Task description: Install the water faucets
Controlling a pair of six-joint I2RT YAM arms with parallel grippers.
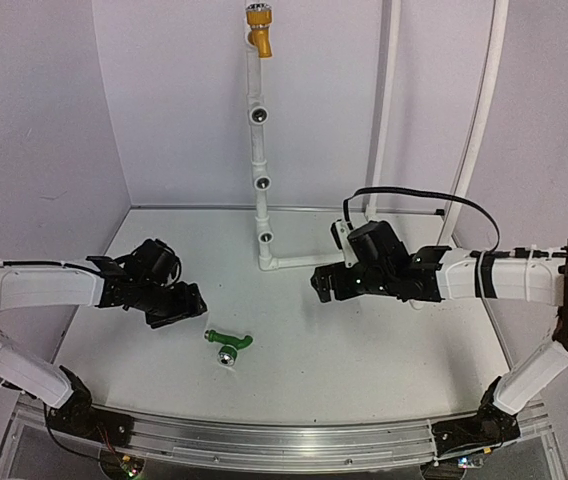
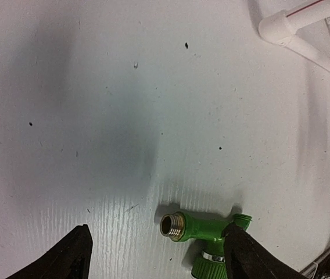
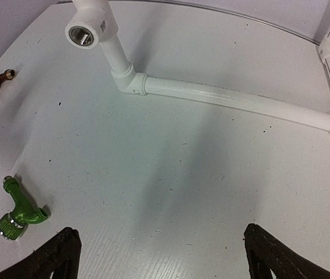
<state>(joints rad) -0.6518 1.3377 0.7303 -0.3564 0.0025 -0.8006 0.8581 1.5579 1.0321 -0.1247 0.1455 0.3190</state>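
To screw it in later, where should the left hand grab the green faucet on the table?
Grip the green faucet at mid-body, behind the brass thread, from straight above with the left hand: it lies flat, and the thread must stay free.

It looked like a robot test lab; a left arm (image 1: 44, 288) and a right arm (image 1: 504, 278) were bolted to a metal rail (image 1: 284, 440) at the near edge of a white table (image 1: 364, 370); plain pale walls (image 1: 34, 120) boxed the table in; a white pipe stand (image 1: 260, 150) stood at the back; a black cable (image 1: 414, 193) looped over the right arm.
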